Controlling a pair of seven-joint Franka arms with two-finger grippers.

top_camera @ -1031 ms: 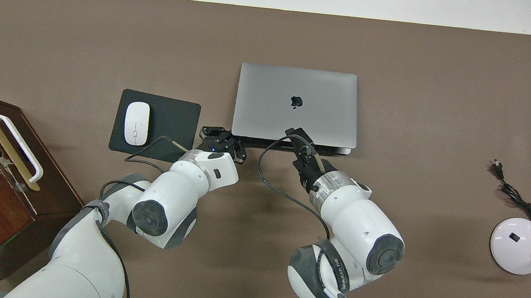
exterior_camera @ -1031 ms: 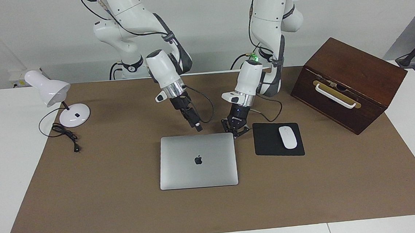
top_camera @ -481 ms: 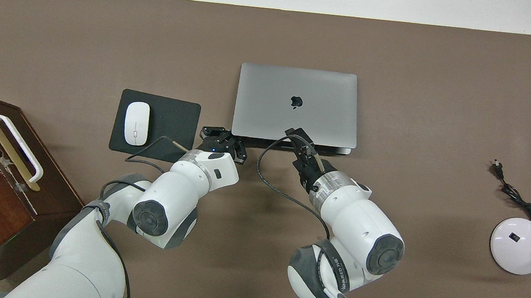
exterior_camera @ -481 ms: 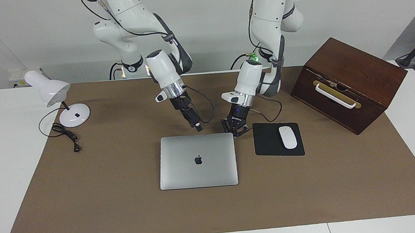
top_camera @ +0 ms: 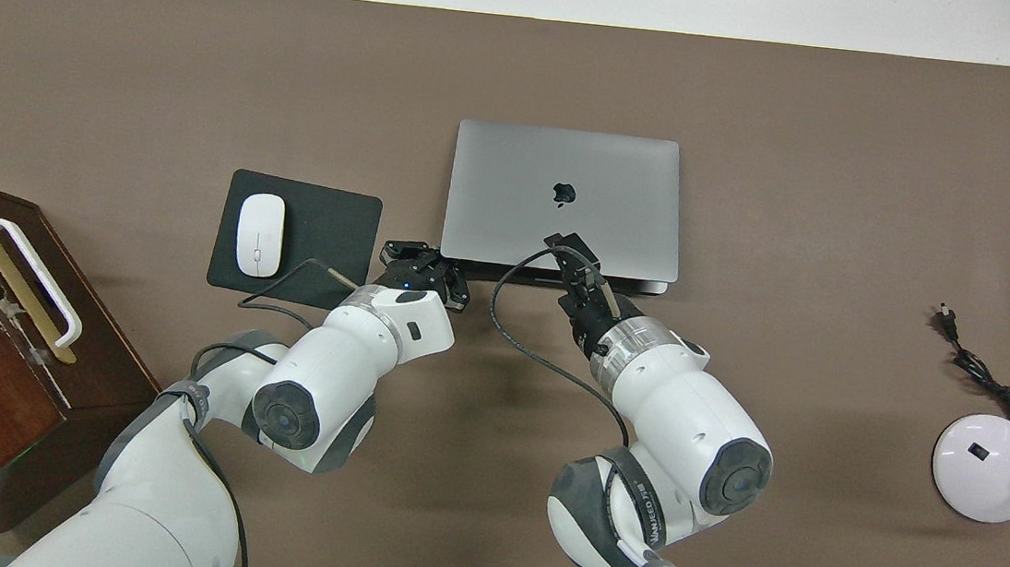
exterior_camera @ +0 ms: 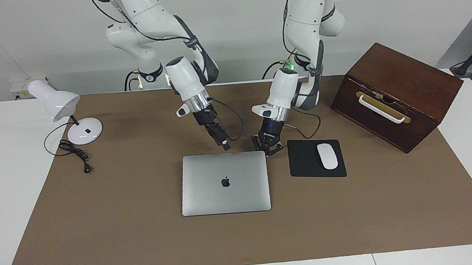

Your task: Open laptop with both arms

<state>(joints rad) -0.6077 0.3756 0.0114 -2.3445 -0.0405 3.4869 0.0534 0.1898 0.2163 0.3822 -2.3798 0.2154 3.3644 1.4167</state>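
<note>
The laptop (exterior_camera: pixel 225 191) (top_camera: pixel 567 164) lies partly open on the brown mat, its apple logo up. My left gripper (exterior_camera: pixel 267 152) (top_camera: pixel 422 263) is shut, its links splayed. It is down by the laptop's corner nearest the robots, toward the left arm's end, between the laptop and the mouse pad. Whether it touches the laptop I cannot tell. My right gripper (exterior_camera: pixel 225 145) (top_camera: pixel 562 244) slants down over the middle of the laptop's edge nearest the robots. It is open and holds nothing.
A black mouse pad (exterior_camera: pixel 302 163) (top_camera: pixel 325 229) with a white mouse (exterior_camera: pixel 327 156) (top_camera: pixel 261 221) lies beside the laptop. A brown wooden box (exterior_camera: pixel 395 96) stands at the left arm's end. A white desk lamp (exterior_camera: pixel 73 119) and its cable (exterior_camera: pixel 75 154) are at the right arm's end.
My right gripper has crept a little forward over the laptop's lid. The left gripper and the laptop have not moved.
</note>
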